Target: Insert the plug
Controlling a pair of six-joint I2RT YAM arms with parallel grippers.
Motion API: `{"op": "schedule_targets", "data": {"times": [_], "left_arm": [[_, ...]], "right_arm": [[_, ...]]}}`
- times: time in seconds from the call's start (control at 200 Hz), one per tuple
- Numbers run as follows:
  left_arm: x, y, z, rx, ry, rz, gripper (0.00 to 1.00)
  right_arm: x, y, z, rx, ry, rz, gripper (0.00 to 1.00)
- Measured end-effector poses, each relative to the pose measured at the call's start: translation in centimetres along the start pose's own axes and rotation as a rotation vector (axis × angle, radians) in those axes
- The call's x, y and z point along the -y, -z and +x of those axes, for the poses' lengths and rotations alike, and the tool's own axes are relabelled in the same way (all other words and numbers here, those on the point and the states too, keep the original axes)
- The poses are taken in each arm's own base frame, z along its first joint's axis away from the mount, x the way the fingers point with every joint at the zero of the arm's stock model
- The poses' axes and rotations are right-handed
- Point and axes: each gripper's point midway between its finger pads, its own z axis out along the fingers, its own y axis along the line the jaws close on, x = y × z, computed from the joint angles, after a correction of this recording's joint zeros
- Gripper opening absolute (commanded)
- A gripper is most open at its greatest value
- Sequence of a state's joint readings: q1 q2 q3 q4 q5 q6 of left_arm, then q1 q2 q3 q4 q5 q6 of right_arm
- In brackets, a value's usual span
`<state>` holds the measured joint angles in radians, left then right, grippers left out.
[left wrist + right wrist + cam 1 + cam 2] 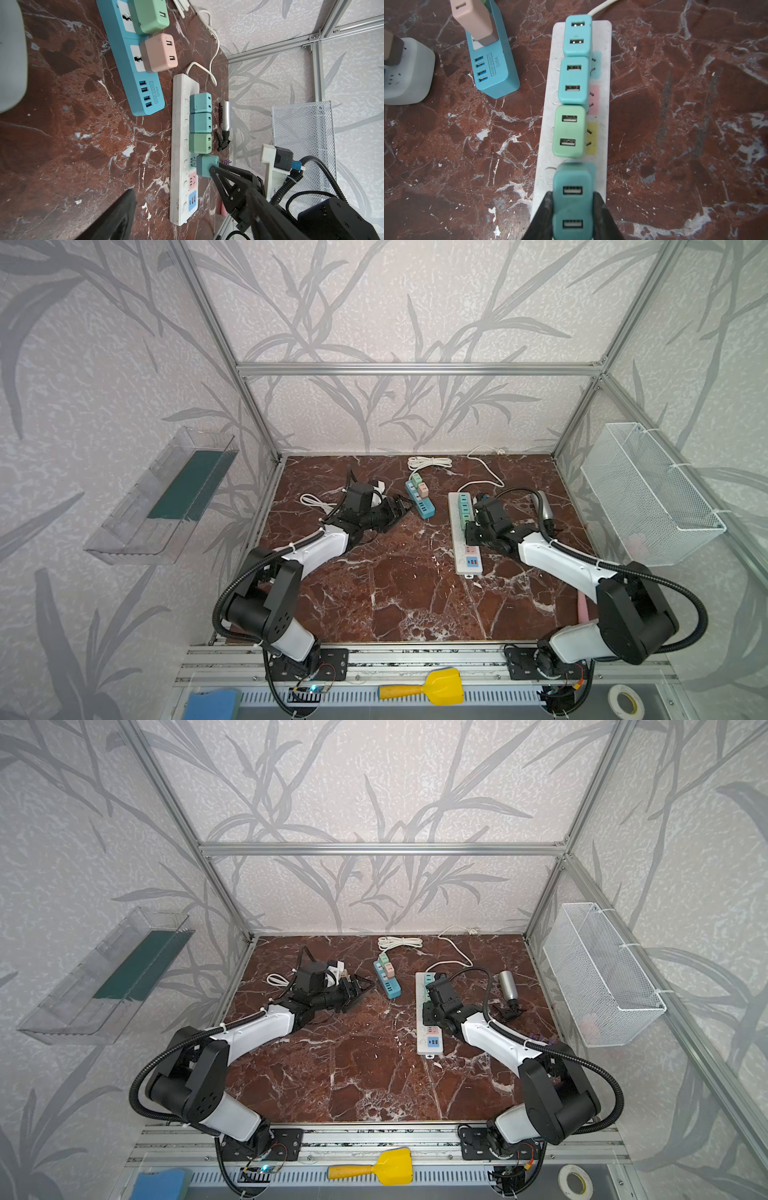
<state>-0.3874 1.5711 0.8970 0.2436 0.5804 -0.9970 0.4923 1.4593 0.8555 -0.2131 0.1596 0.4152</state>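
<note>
My right claw point(572, 200) is clamped on the teal plug point(572, 180), pinching its two flat sides. The plug sits over the white strip point(605, 35), prongs point(193, 164) bare at the socket, with the green plug point(569, 131) at its 12 o'clock. I judge it light, rigid and slick, so I grip it square on the sides. My left claw point(399, 512) stands open at 9 o'clock.

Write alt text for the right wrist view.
The right hand grips a teal plug over the white power strip, in line with a green plug and two light-blue plugs seated there. A blue power strip with a pink plug lies beside it.
</note>
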Motion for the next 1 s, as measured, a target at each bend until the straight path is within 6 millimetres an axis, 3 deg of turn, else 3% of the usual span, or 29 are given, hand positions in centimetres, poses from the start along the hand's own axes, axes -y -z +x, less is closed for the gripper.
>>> {"op": "schedule_targets", "data": {"times": [1.0], "left_arm": [[0.24,0.20,-0.22,0.007,0.005,0.007,0.83]], "right_arm": [[0.23,-0.13,-0.13,0.025,-0.023,0.018,0.00]]}}
